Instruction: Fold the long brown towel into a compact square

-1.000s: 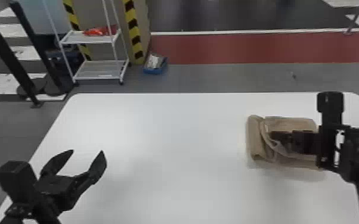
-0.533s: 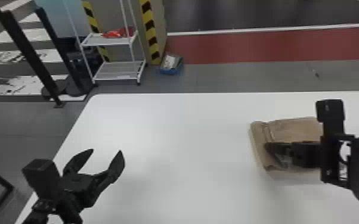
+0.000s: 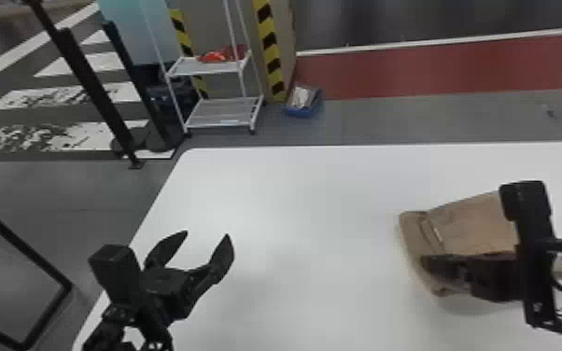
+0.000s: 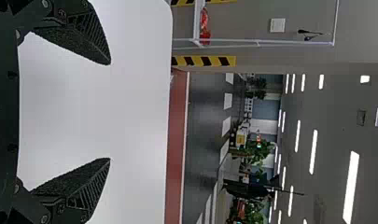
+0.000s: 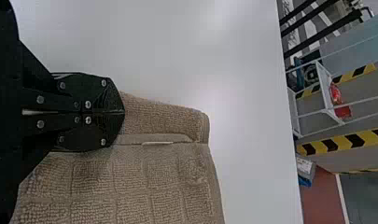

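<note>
Patting softly should flatten the towel (image 3: 474, 226), three o'clock from the wide-spread left gripper (image 4: 110, 111); right gripper (image 5: 121, 112) squeezed together.

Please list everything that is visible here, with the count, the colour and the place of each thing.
towel: 1, brown, folded, on the table's right part
table: 1, white, before the robot
rack: 1, white, beyond the table, left
item on the rack: count unclear, red, upper shelf
tray: 1, blue, on the floor, right of the rack
striped bands: 2, yellow and black, by the rack
posts: at least 2, black, far left
floor strip: 1, red, beyond the table
left hand: 1, black, open, over the table's left part
right hand: 1, black, shut, at the towel
</note>
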Available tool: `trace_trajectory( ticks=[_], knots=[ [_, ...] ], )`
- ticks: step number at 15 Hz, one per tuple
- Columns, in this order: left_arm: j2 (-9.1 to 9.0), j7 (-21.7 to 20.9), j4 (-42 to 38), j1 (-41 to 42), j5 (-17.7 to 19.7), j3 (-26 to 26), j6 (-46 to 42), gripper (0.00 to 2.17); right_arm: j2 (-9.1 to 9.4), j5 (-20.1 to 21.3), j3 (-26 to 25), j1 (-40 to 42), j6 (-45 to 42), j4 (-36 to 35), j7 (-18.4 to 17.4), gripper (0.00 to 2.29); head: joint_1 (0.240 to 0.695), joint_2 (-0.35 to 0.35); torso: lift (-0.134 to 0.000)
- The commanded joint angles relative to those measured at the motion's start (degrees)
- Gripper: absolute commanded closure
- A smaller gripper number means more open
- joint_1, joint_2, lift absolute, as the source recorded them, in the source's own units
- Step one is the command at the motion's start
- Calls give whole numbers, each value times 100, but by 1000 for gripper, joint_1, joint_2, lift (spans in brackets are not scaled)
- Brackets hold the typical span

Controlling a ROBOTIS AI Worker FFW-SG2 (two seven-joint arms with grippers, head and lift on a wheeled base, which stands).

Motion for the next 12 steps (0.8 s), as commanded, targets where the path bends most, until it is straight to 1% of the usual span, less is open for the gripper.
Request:
trace_trajectory(
  ticks=[1,4,7,8,10,12],
  knots=[
    [-24,-3,0,1,0,0,0,167,5,-4,187,231,144,-282,68,2260,695,275,-125],
    [-24,-3,0,1,9,0,0,167,5,4,257,530,496,-730,358,2260,695,313,-125],
    [-24,-3,9,1,0,0,0,167,5,101,152,846,707,-1161,675,2260,695,337,-125],
    [-24,-3,0,1,9,-9,0,167,5,83,46,916,742,-1292,763,2260,695,344,-125],
    [-24,-3,-9,-7,0,-27,0,167,5,-84,-217,1004,847,-1574,912,2260,695,343,-125],
    [-24,-3,-35,1,9,-53,0,167,5,-163,-463,1004,1252,-1916,1044,2260,695,334,-125]
  ],
)
